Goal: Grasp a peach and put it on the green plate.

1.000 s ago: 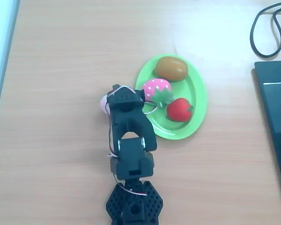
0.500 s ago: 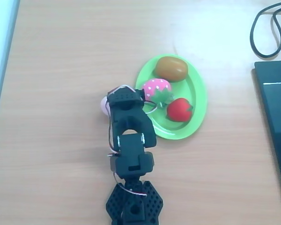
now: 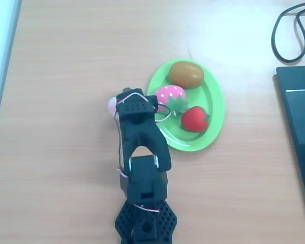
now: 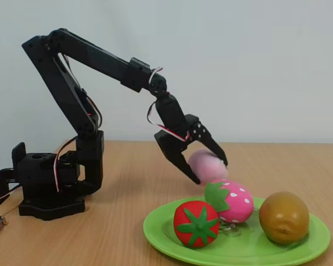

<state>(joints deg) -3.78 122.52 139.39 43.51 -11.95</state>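
Pink peach (image 4: 206, 164) in claw (image 4: 208, 170) grip

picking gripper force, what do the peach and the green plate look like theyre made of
The peach, held between the jaws above the table, looks like soft foam or rubber: pale pink, matte, no glints. The green plate looks like hard glossy plastic, judging by its uniform lime colour and smooth moulded rim. Both are guesses from looks alone.
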